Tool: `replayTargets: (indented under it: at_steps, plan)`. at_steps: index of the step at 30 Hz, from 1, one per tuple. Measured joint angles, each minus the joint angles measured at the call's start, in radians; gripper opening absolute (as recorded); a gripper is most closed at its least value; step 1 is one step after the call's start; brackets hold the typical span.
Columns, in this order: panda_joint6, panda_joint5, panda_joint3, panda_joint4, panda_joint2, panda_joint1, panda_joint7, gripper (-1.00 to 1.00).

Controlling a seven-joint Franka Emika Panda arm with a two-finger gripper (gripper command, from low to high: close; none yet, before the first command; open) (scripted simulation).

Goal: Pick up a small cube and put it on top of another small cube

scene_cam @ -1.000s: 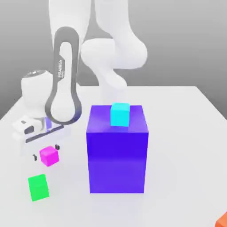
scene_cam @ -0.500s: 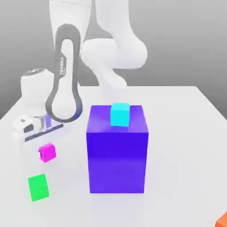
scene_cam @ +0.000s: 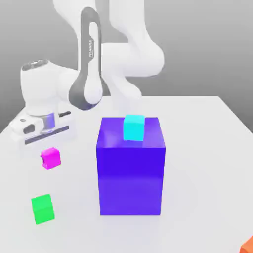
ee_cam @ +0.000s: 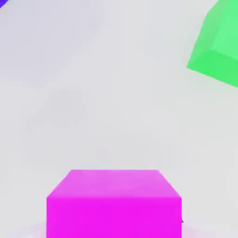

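Note:
The small magenta cube [scene_cam: 50,158] hangs a little above the white table [scene_cam: 197,148] at the exterior view's left, directly under the white hand. My gripper [scene_cam: 49,151] is shut on the magenta cube. In the hand view the magenta cube [ee_cam: 114,202] looms close, with the table just below it. The small green cube [scene_cam: 43,208] rests on the table nearer the front edge, below the held cube in the exterior view; the green cube [ee_cam: 218,44] lies off to one side in the hand view.
A big blue-violet block [scene_cam: 131,173] stands mid-table to the right of the held cube, with a small cyan cube [scene_cam: 134,127] on top. An orange thing [scene_cam: 248,245] pokes in at the front right corner.
The fingers closed on the magenta cube, then the hand rose with it. The cube has left the table and sits higher in the exterior view. The arm's upper link swung rightward.

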Motion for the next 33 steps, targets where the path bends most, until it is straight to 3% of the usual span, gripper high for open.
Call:
replayTargets:
  at_steps: [6, 13, 22, 33]
  plan:
    - [-0.075, -0.048, 0.018, 0.066, 0.016, 0.012, -0.034, -1.00]
    - [-0.178, 0.010, 0.052, 0.192, 0.051, 0.082, -0.190, -1.00]
    - [-0.272, 0.173, 0.119, 0.337, 0.099, 0.189, -0.447, -1.00]
    - [-0.133, 0.435, 0.240, 0.369, 0.294, 0.119, -0.651, -1.00]
